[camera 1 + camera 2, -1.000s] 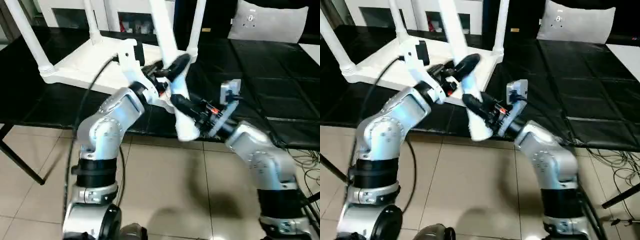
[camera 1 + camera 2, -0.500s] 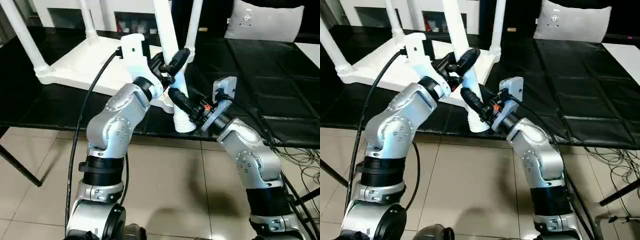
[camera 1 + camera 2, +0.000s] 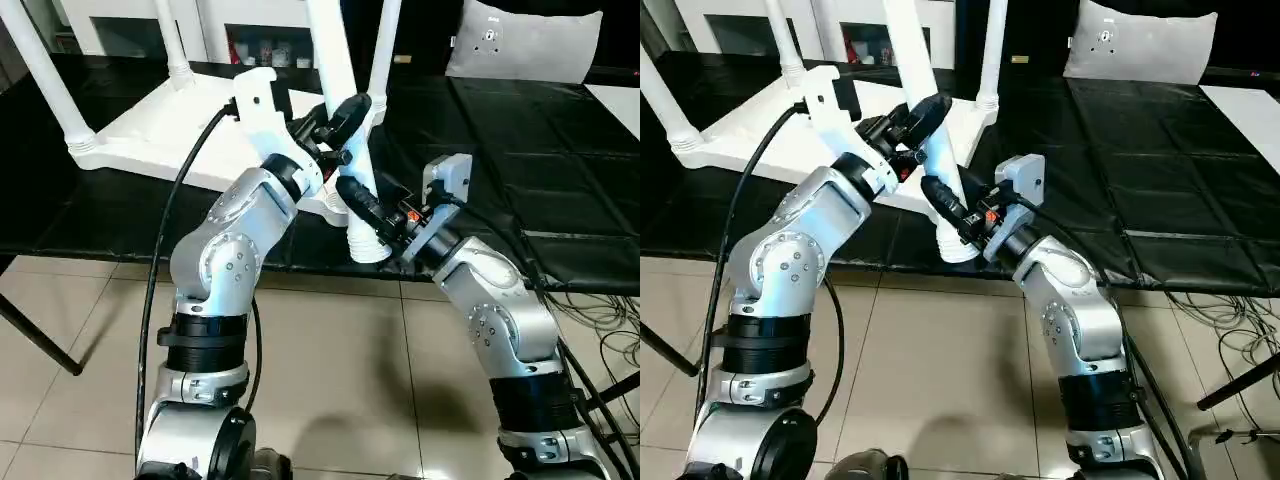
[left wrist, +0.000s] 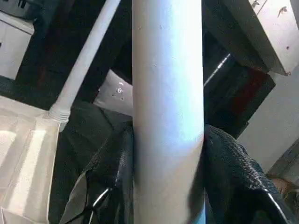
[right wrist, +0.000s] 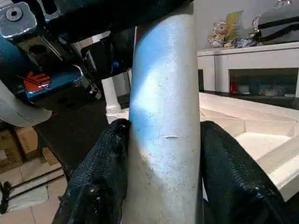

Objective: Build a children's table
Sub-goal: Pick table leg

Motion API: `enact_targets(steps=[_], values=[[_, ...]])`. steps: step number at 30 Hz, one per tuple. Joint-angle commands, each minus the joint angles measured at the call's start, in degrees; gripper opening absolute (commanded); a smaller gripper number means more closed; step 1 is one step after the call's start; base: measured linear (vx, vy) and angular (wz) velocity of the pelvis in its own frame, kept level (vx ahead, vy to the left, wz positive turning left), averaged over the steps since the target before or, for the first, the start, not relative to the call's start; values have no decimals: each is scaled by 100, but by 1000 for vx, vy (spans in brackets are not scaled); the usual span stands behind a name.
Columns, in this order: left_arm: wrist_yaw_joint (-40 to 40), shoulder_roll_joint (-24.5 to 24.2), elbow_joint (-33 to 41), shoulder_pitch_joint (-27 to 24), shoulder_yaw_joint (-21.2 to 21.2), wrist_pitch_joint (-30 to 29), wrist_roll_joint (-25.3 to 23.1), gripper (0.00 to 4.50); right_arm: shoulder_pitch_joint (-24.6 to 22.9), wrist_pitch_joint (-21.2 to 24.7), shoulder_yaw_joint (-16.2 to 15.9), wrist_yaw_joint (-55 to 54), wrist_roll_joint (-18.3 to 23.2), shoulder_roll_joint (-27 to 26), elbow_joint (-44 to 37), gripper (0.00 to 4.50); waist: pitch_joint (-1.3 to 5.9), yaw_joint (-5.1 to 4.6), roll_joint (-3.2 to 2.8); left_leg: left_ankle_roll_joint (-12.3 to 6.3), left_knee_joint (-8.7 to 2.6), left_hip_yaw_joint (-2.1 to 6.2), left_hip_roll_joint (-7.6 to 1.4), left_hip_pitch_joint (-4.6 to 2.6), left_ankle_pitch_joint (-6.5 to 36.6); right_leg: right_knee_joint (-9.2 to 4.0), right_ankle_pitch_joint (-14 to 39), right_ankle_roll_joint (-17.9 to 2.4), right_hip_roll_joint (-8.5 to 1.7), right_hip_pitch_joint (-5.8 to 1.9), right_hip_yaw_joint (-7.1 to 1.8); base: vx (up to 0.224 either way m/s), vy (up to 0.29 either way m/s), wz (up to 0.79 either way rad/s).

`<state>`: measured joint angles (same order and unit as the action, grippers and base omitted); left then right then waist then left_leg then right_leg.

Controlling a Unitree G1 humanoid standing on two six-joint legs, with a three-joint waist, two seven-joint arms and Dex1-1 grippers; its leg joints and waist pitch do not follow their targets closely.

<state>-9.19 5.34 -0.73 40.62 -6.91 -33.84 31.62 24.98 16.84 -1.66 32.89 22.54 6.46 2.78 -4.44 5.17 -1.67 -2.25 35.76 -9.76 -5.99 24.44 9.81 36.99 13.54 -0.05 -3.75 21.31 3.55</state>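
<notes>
Nearest to me, my right fingers [image 3: 362,203] are clamped on the low end of a white leg [image 3: 352,150], one black finger [image 5: 100,182] pressed to each side of it, just above its ribbed base, which hangs at the edge of the black surface [image 3: 520,150] over the tiled floor [image 3: 330,380]. Just above them on the same leg, my left fingers [image 3: 343,128] are also closed around it, a black pad [image 4: 229,168] hugging either side of the shaft in my left wrist view. The leg rises steeply from between both pairs of fingers and leans slightly away from me. Beyond my left fingers lies the children's table [image 3: 190,120], upside down on the black surface, its ribbed underside facing up. Three other white legs stand upright in its corner sockets: one [image 3: 45,80] far out past my left fingers, one [image 3: 172,40] behind that, and one [image 3: 385,50] just beyond the leg I hold. Farther back stands a white cabinet [image 3: 250,25], and beyond my right fingers a grey cushion [image 3: 525,40] rests on the surface.
</notes>
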Motion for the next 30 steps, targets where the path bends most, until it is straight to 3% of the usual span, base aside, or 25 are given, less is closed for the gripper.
enact_targets(steps=[1,18,19,20,23,30], values=[[-22,34,-31,41,17,-56,64,182,8,-50,-95,15,-88,28,13,186,473,-4,84,-159,-467,326,-761,-226,988,-420,-25,-1474,-706,-191,-350,0,0,0],[67,44,-111,80,-129,-30,122,182,51,-63,-77,-96,-258,66,161,186,477,-1,89,-225,-462,325,-761,-222,917,-410,-118,-1495,-708,-196,-348,0,0,0],[78,42,-123,87,-147,-24,123,182,45,-32,-63,-71,-215,69,152,242,478,-4,92,-229,-459,323,-757,-221,909,-408,-122,-1496,-705,-198,-347,0,0,0],[78,39,-133,91,-154,-21,121,182,47,-32,-58,-76,-214,67,158,256,479,1,89,-230,-456,325,-760,-220,906,-411,-117,-1499,-713,-203,-348,0,0,0],[83,34,-155,101,-171,-9,116,182,52,-33,-41,-83,-207,62,169,261,478,-3,82,-231,-463,330,-763,-224,936,-409,-114,-1493,-703,-197,-346,0,0,0],[117,17,-200,110,-215,9,109,182,47,-44,19,-35,-178,100,142,328,476,0,85,-211,-461,328,-762,-224,957,-415,-86,-1495,-711,-200,-349,0,0,0]])
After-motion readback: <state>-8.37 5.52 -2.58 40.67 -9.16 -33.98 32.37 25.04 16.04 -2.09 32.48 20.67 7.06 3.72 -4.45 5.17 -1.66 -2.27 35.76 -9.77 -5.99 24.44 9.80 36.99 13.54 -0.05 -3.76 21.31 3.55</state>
